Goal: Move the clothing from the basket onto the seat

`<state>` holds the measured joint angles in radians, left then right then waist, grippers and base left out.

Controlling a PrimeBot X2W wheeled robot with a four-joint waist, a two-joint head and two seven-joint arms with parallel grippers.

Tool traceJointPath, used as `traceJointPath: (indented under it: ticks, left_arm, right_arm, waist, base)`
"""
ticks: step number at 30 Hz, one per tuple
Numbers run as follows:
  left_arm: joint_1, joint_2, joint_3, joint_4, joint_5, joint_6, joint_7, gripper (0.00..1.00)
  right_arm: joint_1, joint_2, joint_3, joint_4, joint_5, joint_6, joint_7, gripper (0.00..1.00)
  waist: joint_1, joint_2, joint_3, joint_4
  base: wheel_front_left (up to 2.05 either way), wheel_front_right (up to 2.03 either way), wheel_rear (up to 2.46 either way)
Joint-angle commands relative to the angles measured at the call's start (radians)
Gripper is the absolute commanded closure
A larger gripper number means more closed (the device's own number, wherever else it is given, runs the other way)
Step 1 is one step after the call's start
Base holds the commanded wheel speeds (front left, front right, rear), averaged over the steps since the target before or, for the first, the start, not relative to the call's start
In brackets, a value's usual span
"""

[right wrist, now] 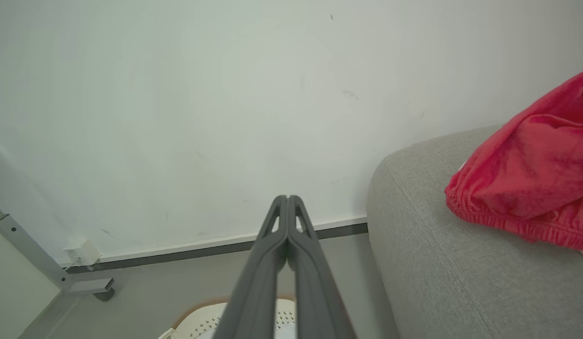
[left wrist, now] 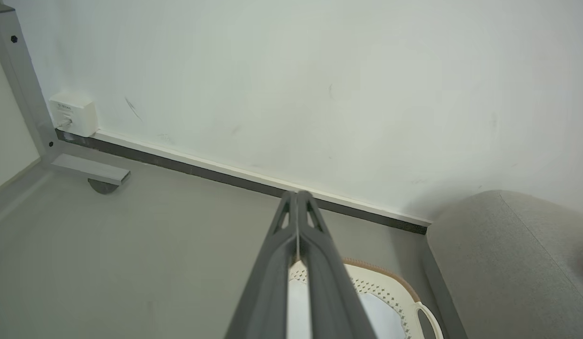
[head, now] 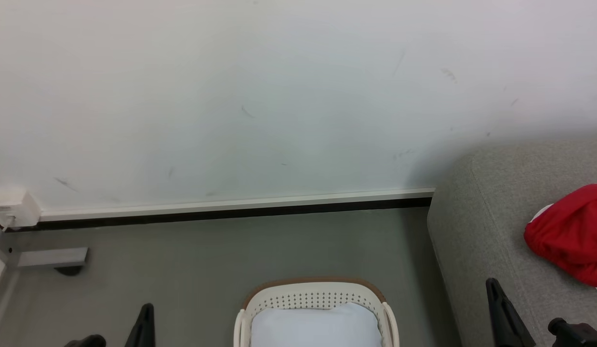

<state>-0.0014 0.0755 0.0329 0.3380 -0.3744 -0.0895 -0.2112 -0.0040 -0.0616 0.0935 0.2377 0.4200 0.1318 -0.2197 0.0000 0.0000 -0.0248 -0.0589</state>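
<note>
On the large light grey woven-fabric seat [head: 471, 231], at the right edge of the head view: soft bright red fabric clothing [head: 570, 236], bunched in a heap, with slivers of white at its upper left and lower edges. An elastic gathered hem shows in the right wrist view. The heap is cut off by the picture edge.

Position relative to jaws: the clothing lies above and to the right of the right gripper [head: 491, 282] in the head view, apart from it and not touched. In the right wrist view it sits to the right of the dark fingers [right wrist: 272, 263], well apart.

Right gripper: two long dark fingers pressed together at the tips, nothing between them, hanging beside the seat's rounded front corner.

Left gripper [left wrist: 297, 195]: fingers likewise closed tip to tip, empty, over the floor to the left of the basket and far from the clothing.

Oval white plastic basket [head: 312, 284] with perforated wall, brown rim and white loop handles: on the floor between the two grippers, just left of the seat. Contents visible: a plain white pad [head: 317, 327]; no red fabric seen in the part shown.

Surroundings: grey floor [head: 206, 255]; scuffed white wall [head: 279, 96] with white and black skirting [head: 231, 207]; small white wall box [head: 11, 207] at the left; grey metal frame leg [head: 52, 258] beneath it.
</note>
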Motion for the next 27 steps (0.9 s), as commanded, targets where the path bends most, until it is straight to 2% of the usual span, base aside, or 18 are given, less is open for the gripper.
traceJointPath:
  ticks: [1,9,27]
  left_arm:
    - [-0.025,0.005,0.009,-0.021,-0.036,-0.004,0.007,1.0]
    - [-0.034,0.001,0.015,-0.034,-0.19,-0.009,0.044,1.0]
    - [-0.053,-0.005,0.031,-0.05,-0.44,-0.017,0.11,1.0]
  right_arm:
    - [-0.024,-0.006,-0.006,-0.013,0.034,0.0,0.004,1.0]
    - [-0.036,-0.011,-0.024,-0.011,0.189,0.0,0.039,1.0]
    - [-0.054,-0.015,-0.056,-0.008,0.437,-0.001,0.099,1.0]
  waist:
    - [0.0,0.0,0.0,0.001]
    - [0.0,0.0,0.002,0.005]
    - [0.0,0.0,0.007,0.014]
  base:
    - [0.0,0.0,0.0]
    - [0.0,0.0,0.0]
    - [0.0,0.0,0.0]
